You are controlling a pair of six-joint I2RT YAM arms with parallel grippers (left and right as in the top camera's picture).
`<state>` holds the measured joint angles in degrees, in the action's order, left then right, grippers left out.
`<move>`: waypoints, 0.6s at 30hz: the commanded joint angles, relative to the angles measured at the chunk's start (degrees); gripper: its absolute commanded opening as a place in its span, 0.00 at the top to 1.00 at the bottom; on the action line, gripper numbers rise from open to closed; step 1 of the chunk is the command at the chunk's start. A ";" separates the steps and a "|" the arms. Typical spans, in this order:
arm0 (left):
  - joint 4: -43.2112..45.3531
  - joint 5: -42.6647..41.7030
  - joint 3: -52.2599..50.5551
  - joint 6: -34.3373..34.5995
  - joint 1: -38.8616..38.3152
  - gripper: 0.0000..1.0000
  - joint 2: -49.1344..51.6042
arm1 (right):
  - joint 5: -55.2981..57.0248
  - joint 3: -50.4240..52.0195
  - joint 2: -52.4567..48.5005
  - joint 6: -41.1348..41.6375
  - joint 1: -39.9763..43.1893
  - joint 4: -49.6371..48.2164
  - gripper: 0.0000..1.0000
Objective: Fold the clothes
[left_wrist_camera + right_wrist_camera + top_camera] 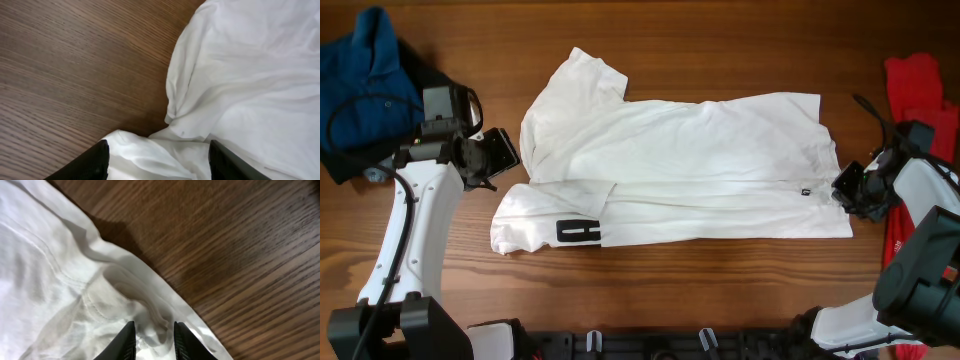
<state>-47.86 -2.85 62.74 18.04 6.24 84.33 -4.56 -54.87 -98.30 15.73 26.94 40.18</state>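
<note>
A white T-shirt [700,160] lies flat across the middle of the table, its lower edge folded up so that a black print [578,233] shows at bottom left. My left gripper [505,155] sits at the shirt's left edge between the sleeves. It is open, and its dark fingers [95,162] hover above a fold of white cloth [150,155]. My right gripper [842,188] is at the shirt's hem on the right. Its fingers [127,340] stand narrow and are part open around a bunched ridge of the hem [150,322].
A blue polo [365,70] lies heaped on dark cloth at the back left corner. Red shirts [920,90] lie at the right edge behind the right arm. Bare wooden tabletop [720,290] surrounds the white shirt.
</note>
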 commanded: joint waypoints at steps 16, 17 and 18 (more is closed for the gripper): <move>-0.42 1.01 0.52 -1.22 -0.39 0.37 0.33 | -1.11 0.35 0.26 -0.55 -0.07 -1.16 0.83; -0.42 1.01 0.55 -1.22 -0.39 0.37 0.33 | -1.09 0.35 0.26 -0.52 -0.07 -1.20 0.83; -0.42 1.01 0.55 -1.22 -0.39 0.37 0.33 | -1.11 0.33 0.26 -0.55 -0.07 -1.25 0.83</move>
<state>-48.07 -2.85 62.74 18.04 6.24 84.33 -4.73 -54.87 -98.30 15.53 26.94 39.35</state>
